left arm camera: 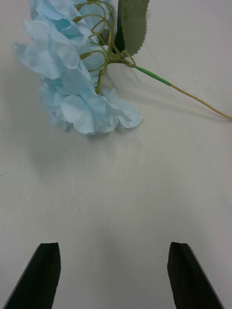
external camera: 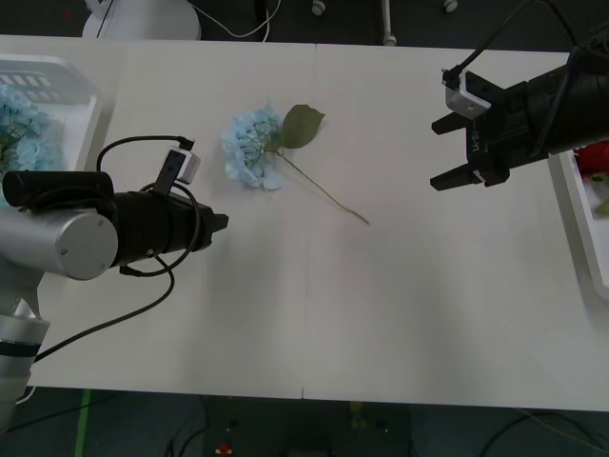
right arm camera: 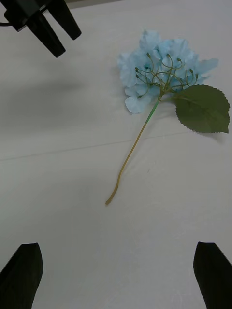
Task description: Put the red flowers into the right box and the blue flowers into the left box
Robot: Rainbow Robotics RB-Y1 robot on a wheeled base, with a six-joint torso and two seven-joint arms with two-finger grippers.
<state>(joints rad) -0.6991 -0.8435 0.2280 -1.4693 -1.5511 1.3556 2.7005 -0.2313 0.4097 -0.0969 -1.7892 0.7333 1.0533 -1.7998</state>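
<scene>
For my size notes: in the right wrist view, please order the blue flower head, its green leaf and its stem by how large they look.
1. Blue flower head, largest in area.
2. Green leaf, clearly smaller.
3. Stem, long but very thin, so smallest in area.

Overhead front view; both wrist views close on one blue flower (external camera: 253, 148).

A white table (external camera: 314, 314), divided by a thin seam running from 12 to 6 o'clock, is seen under even, soft light. Beyond its far edge a dark floor (external camera: 285, 24) is crossed by a white cable (external camera: 249, 31), and a white rounded base (external camera: 143, 19) is seen at 11 o'clock. Green tape (external camera: 84, 419) is laid on the floor at 7 o'clock.
</scene>
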